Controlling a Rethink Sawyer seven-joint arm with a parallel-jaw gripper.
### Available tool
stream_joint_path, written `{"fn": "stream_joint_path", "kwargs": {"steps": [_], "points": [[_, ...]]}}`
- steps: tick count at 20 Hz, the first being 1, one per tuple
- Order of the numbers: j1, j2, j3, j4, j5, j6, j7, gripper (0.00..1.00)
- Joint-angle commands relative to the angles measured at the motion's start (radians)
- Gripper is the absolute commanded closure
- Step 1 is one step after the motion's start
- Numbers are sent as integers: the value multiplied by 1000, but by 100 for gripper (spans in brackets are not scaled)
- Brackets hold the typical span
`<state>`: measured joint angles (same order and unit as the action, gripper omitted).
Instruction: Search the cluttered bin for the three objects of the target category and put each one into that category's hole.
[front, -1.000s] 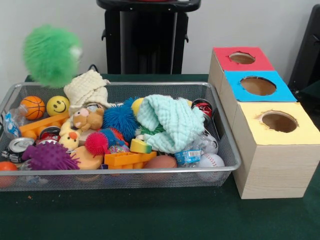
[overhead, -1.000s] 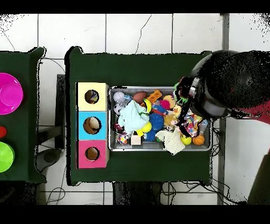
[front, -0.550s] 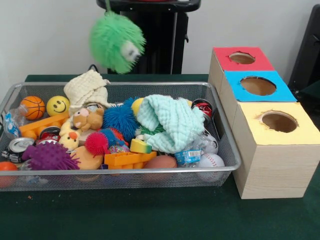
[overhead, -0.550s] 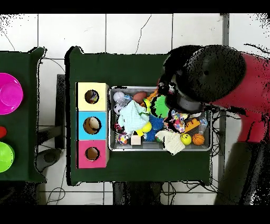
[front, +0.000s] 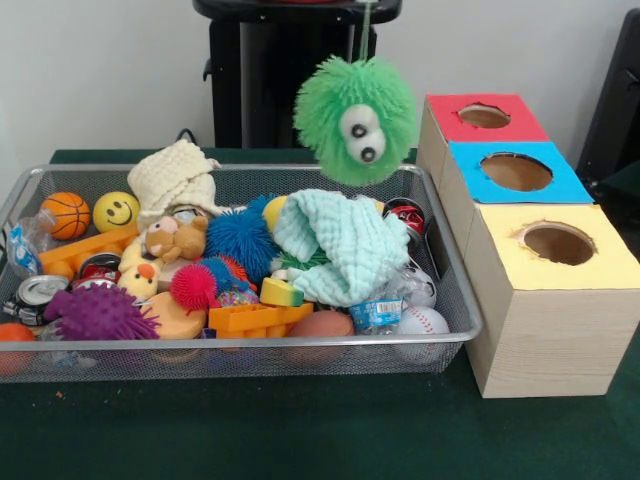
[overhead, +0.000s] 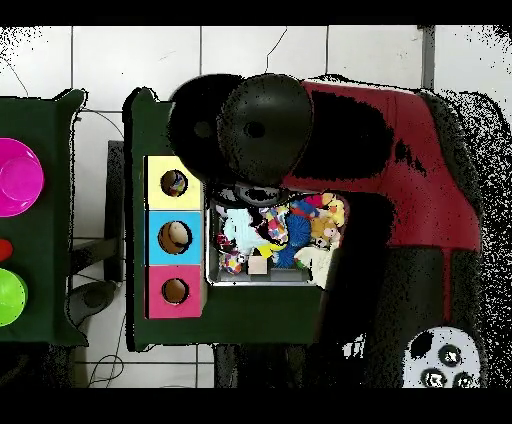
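Fingers not showing in either view, so impossible telling their state; hanging by a thin strand above the wire bin (front: 462, 322), a fuzzy green ball (front: 356, 119) with two googly eyes. Lying beneath, green table (front: 300, 430), white wall behind. Crowding the bin: mint cloth (front: 340, 245), blue spiky ball (front: 240, 238), purple one (front: 97, 313); standing beside, box with red, blue, yellow holes (front: 556, 243).

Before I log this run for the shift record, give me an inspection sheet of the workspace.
Surface: dark green table, bare in front.
Job's things: green fuzzy ball with googly eyes hangs from a string above the mesh bin; red, blue, yellow holes alongside.
Clutter: balls, cloths, cans, plush toys, blocks fill the bin.
End effector: not in view; red arm covers part of the bin from overhead.
Cables: some on the floor.
Surroundings: pink bowl, tiled floor.
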<state>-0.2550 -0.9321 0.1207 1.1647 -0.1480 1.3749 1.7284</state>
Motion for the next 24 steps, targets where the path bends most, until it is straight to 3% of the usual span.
{"fn": "stream_joint_path", "kwargs": {"steps": [1, 7, 14, 17, 24], "points": [[-84, -57, -9, 195, 51, 0, -31, 100], [-221, -76, 15, 252, 35, -53, -253, 100], [-380, -31, 107, 210, -31, -60, -451, 100], [-413, 6, 146, 174, -57, -73, -469, 100], [-343, 47, 164, 116, -95, -73, -297, 100]]}}
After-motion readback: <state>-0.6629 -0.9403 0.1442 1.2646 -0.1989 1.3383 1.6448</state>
